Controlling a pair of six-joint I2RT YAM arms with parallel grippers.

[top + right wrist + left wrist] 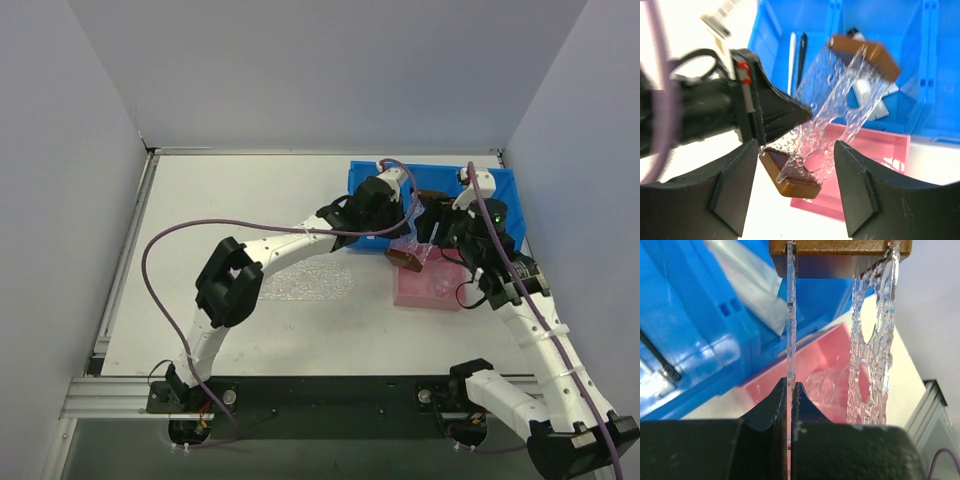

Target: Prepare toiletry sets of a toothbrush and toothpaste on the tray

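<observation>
Gripper L pinches clear rack w/ brown ends; gripper R spread, by pink box.

Tray bare on the table, brushes and paste in the bin!

The tray lies flat on the table, a clear, faintly textured long oval with nothing on it, well apart from the rest. Over in the blue bin, the white toothbrush and the black toothbrush lie side by side, thin, straight and parallel, sharing one compartment. Next compartment along, the toothpaste shows as pale, silvery-white tubes bunched together, partly behind a clear textured piece and too blurred to count.
</observation>
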